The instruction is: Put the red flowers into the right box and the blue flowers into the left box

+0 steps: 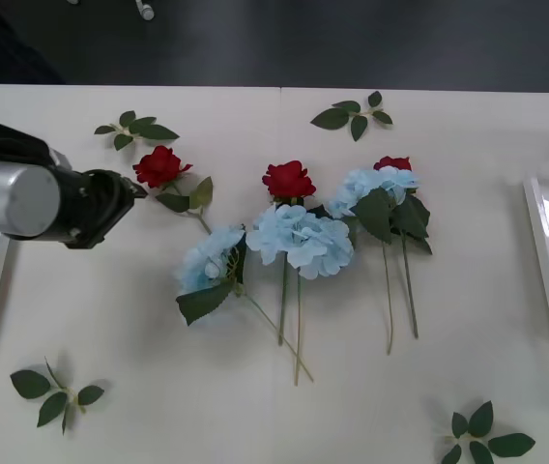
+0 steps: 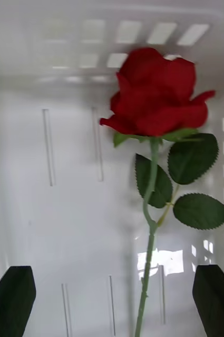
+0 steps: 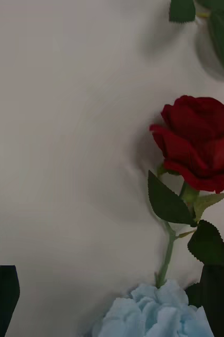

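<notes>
While the left gripper (image 1: 130, 193) hangs spread at frame left, the nearest red rose (image 1: 160, 166) lies just right, stem trailing lower-right.

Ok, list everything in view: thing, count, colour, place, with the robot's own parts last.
red flowers: four, red; three lie on the table, left, middle, right; one lies in the right box.
blue flowers: three clusters visible, pale blue; mid-table, left, centre, right.
leaf sprigs: four, green; far left, far centre, near left, near right.
right box: one, white; at the table's right edge, slotted walls in the right wrist view.
table: one, white.
left gripper: open, black fingers, left of the leftmost rose.
right gripper: open, black fingers, over the right box with the rose stem between them.
</notes>
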